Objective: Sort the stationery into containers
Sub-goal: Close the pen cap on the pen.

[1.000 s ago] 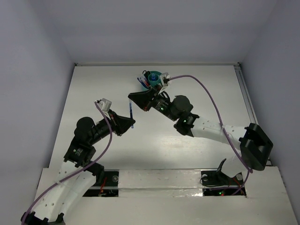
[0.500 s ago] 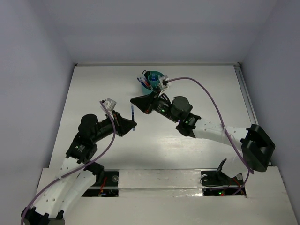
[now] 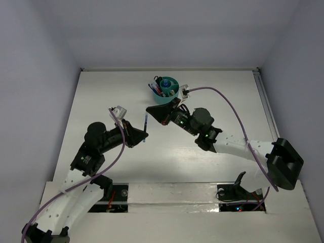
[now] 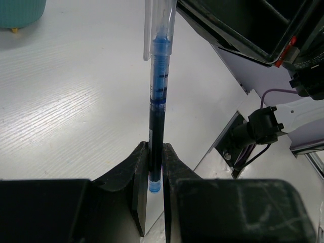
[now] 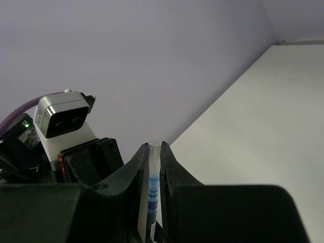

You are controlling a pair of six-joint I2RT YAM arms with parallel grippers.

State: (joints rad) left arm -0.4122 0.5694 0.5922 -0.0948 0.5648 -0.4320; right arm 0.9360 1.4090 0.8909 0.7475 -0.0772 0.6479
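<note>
A blue pen (image 3: 145, 125) with a clear cap (image 4: 160, 25) is held above the table between both arms. My left gripper (image 4: 155, 149) is shut on its dark barrel near the blue end, and in the top view it (image 3: 143, 135) sits at the pen's near end. My right gripper (image 5: 155, 148) is shut on the clear capped end (image 5: 153, 174), at the pen's far end (image 3: 149, 110). The teal cup (image 3: 172, 94) stands just behind the right gripper, with several pens (image 3: 157, 89) upright in it. Its base also shows in the left wrist view (image 4: 20, 12).
The right arm (image 3: 223, 142) stretches across from the near right, with a purple cable (image 3: 228, 104) arching over it. The left wrist camera (image 5: 61, 114) sits close to the right fingers. White walls enclose the table (image 3: 101, 101), with a rail (image 3: 266, 101) along the right edge.
The right arm has shifted slightly to the right with the pen held between both arms. The right gripper has drawn back from the teal cup, which now shows more fully.
</note>
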